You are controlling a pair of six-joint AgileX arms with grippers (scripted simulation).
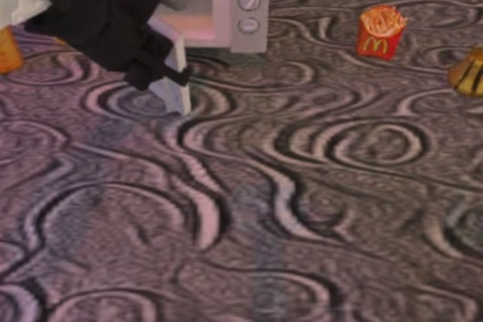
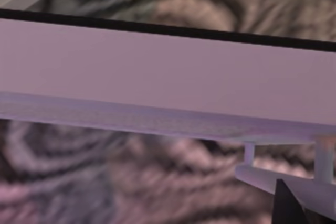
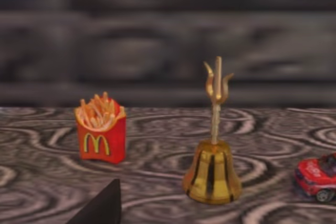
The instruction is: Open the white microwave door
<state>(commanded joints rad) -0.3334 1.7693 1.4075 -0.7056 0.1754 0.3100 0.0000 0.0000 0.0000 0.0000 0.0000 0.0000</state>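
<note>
Up in the top view's upper left, the black left gripper hides much of the swung-out flat white door of the boxy white microwave; its jaw state is unclear.

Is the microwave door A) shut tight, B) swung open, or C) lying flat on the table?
B: the door stands swung out from the microwave, its inside showing, with the left end effector at the door.
</note>
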